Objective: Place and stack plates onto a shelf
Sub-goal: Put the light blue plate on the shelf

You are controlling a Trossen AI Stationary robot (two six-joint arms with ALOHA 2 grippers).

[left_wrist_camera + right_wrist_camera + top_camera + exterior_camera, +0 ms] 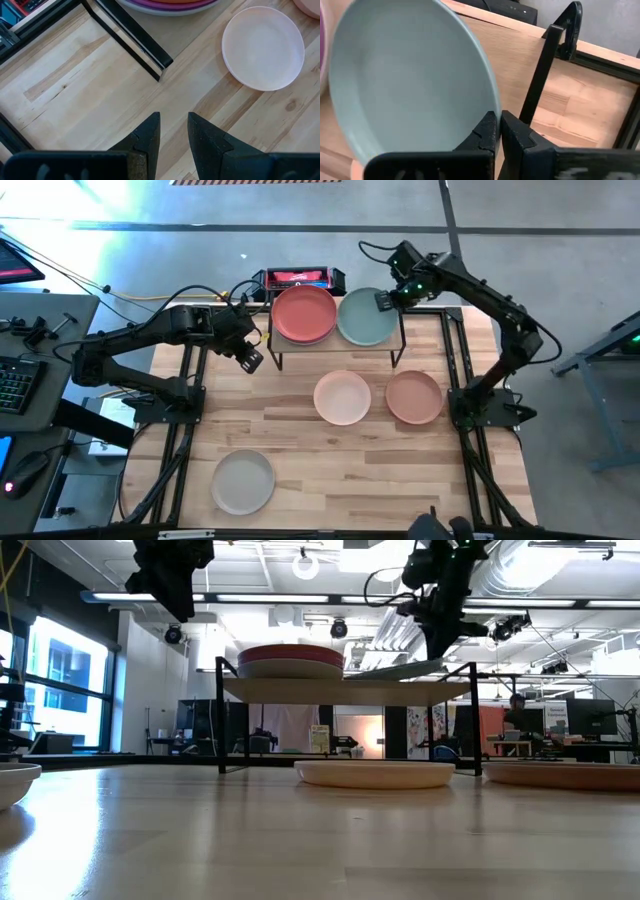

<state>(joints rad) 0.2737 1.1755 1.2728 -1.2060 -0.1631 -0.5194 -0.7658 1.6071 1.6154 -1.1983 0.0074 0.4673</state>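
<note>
round pale teal plate (405,80), matte, shallow

Readable text: none in any view.
Red-and-black box (298,278) behind the low light-wood shelf (400,346): carries a pale printed strip, too small to read.
Posters and screens in the room beyond the table, low view: lettering cannot be made out.

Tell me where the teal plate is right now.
In the high view the teal plate sits on the shelf's right half, beside the stack topped by the terracotta plate, its rim pinched by the right gripper.
</note>
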